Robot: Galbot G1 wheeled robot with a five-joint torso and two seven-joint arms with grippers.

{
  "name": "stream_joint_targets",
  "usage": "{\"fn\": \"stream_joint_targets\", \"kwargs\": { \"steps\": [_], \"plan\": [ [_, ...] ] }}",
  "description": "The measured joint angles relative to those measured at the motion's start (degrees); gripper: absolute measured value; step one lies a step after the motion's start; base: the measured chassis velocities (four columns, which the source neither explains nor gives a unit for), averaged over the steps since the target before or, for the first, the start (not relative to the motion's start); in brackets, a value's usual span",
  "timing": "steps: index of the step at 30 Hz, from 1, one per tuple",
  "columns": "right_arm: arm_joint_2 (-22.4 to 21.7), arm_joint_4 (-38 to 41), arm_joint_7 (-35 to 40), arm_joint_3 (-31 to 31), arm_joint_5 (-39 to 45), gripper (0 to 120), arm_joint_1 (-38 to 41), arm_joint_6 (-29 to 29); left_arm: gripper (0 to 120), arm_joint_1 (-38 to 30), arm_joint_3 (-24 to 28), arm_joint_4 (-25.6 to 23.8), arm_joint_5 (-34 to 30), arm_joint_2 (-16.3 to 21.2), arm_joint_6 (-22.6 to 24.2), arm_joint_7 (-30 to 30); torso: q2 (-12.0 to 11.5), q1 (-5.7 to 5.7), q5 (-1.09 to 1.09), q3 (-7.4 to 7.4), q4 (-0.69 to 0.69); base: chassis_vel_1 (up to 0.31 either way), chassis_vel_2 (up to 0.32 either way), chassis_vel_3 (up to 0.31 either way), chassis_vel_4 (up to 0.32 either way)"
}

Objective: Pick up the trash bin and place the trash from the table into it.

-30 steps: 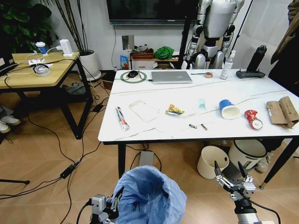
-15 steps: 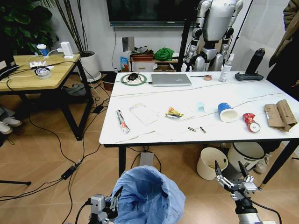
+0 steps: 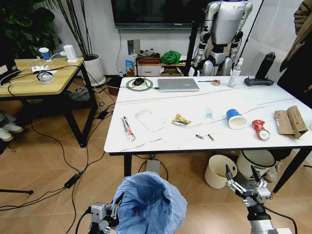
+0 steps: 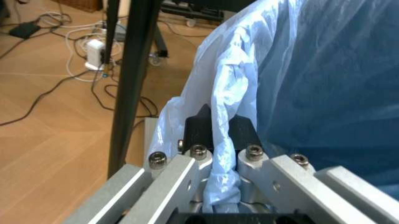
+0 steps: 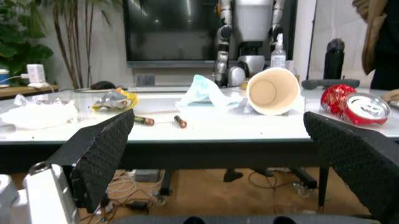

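So the left gripper (image 3: 116,210) is clamped on the rim of the trash bin (image 3: 148,204), pinching the crinkled light-blue bag between its fingers (image 4: 198,128), and holds the bin low in front of the robot, on the near side of the table (image 3: 161,139). The right gripper (image 3: 243,181) sits near right, just short of the table edge, with its jaws spread wide and nothing in them.

The bit that matters: all the trash is up on the white marble top, farther off and higher than the left claw. From left to right there's a stick-shaped wrapper (image 3: 127,128), a clear plastic pack (image 3: 149,119), a yellow snack wrapper (image 3: 181,119), a pale-blue tissue (image 3: 209,112), a blue-and-white paper cup (image 3: 236,118) lying on its side with its mouth toward the robot, a crushed red can (image 3: 261,129) and torn cardboard (image 3: 291,122).

I'd say the free right arm is closest to the can and cup; the cup's long axis runs near-to-far.

Can't read any brand or label on the wrappers or can.
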Motion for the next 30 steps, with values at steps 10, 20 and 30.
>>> {"fn": "stream_joint_targets", "kwargs": {
  "steps": [10,20,30],
  "plan": [
    [1.2,4.3,-0.1,-2.1,-2.4,100,-1.8,2.5,0,1.2,-2.4,-1.1,-1.6,1.0,-0.7,0.8,-0.3,-0.14,0.02,-0.16,-0.01,0.000,0.000,0.000,0.000],
    [-17.1,21.4,10.9,-3.0,14.0,100,-1.0,-13.5,0,0.8,-4.1,-1.1,-2.1,-1.2,0.6,-0.9,-0.5,-0.21,0.03,-0.27,-0.01,0.000,0.000,0.000,0.000],
    [-42.5,27.8,22.9,-8.6,40.1,100,10.6,-30.7,0,7.1,-6.5,-3.9,-2.2,-4.9,2.5,-2.0,-0.6,-0.27,0.04,-0.33,0.00,0.000,0.000,0.000,0.000]
  ]
}}
